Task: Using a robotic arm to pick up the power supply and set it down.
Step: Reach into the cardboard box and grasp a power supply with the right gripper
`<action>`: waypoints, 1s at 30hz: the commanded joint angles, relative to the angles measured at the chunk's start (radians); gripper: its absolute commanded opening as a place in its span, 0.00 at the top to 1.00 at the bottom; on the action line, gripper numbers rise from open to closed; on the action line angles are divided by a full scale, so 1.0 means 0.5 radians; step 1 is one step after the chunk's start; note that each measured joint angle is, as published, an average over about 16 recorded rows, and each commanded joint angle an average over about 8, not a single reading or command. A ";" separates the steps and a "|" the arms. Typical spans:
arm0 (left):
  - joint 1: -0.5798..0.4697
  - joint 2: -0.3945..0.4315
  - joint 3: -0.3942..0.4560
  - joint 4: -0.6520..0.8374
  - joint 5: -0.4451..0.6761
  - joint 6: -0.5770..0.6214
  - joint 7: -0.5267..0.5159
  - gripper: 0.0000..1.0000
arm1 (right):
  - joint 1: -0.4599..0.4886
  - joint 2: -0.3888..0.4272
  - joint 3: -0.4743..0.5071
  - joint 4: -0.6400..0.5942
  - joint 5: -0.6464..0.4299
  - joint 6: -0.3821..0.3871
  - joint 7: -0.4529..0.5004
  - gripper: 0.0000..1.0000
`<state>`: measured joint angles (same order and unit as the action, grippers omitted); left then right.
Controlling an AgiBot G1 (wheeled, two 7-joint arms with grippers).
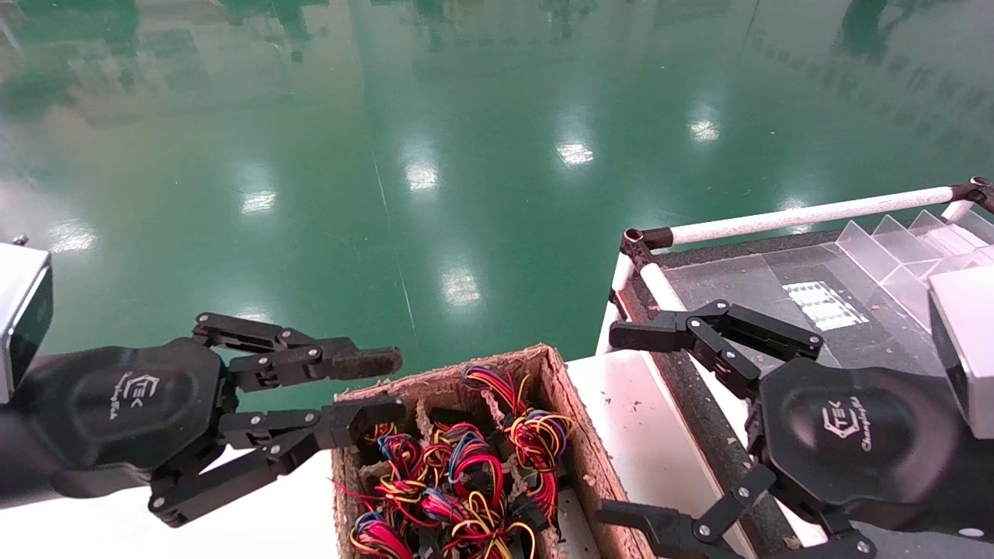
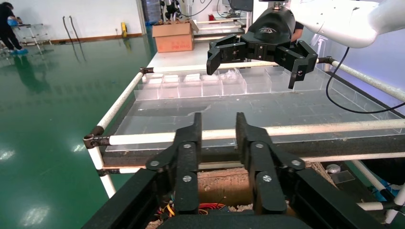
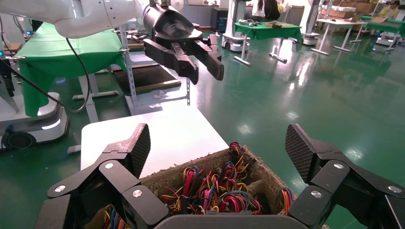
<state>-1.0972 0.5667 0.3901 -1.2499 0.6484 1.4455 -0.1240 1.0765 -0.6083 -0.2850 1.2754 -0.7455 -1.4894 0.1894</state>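
Your left gripper (image 1: 373, 384) hovers over the far left corner of the brown pulp box (image 1: 578, 435), its two fingers nearly closed with only a narrow gap between them and nothing held. Your right gripper (image 1: 633, 423) hangs beside the box's right wall, over the white table (image 1: 644, 435), its two fingers spread wide and empty. Inside the box you see one tangled heap of red, yellow, blue and black wire bundles (image 3: 215, 191); the power supplies sit under those wires, so you cannot count them or pick out any single metal body. Beyond the right gripper stands one rack with white tube rails (image 1: 808, 213), carrying a row of clear plastic dividers (image 2: 210, 85) along its far edge.
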 commanded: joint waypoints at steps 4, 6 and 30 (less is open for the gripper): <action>0.000 0.000 0.000 0.000 0.000 0.000 0.000 0.00 | 0.005 0.008 -0.017 -0.015 -0.051 0.020 0.008 0.00; 0.000 0.000 0.000 0.000 0.000 0.000 0.000 0.00 | 0.019 0.011 -0.035 -0.022 -0.102 0.038 0.017 0.00; 0.000 0.000 0.000 0.000 0.000 0.000 0.000 0.00 | 0.336 -0.341 -0.426 -0.346 -0.886 0.182 0.039 1.00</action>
<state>-1.0972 0.5667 0.3902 -1.2498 0.6484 1.4456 -0.1240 1.2422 -0.7755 -0.4967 1.1068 -1.1858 -1.3986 0.2122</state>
